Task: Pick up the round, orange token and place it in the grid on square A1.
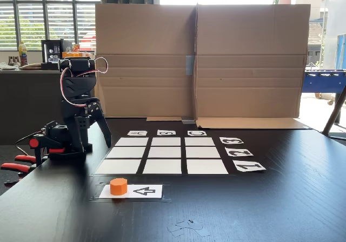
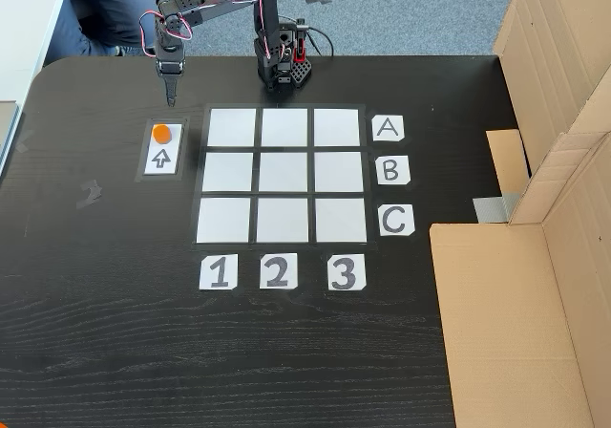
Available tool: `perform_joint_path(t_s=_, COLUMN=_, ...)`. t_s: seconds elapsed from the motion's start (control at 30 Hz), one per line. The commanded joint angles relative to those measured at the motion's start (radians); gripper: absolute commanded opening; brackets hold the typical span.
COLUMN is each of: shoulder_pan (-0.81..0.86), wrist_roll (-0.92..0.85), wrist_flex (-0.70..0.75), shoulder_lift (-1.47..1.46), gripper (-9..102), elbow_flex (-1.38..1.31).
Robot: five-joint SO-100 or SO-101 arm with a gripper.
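token (image 2: 162,132): you find it on the arrow card (image 2: 162,158), left of the grid (image 2: 283,176) in the top-down view
gripper (image 2: 172,94): tip down, just short of the token's near side; you must reach farther
jaws: parted
square A1 (image 2: 232,127): empty
views: top-down reads labels; low view (image 1: 118,186) shows token's height

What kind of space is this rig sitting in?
Probably an office or lab: a black table on blue-grey carpet, large blinded windows behind, cardboard screens around the grid, a seated person's leg.
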Motion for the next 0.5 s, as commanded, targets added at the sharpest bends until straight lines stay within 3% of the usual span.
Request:
perform_joint_path(t_s=0.0, shoulder_pan=-0.041, wrist_roll=0.026, wrist_flex=0.002, shoulder_lift=-0.026, gripper=28, elbow_flex=-0.064)
perform_joint_path(t_s=0.47, shoulder_pan=-0.112, wrist_roll=0.100, wrist_flex=-0.014, shoulder_lift=-0.253, gripper=30, elbow_flex=-0.207)
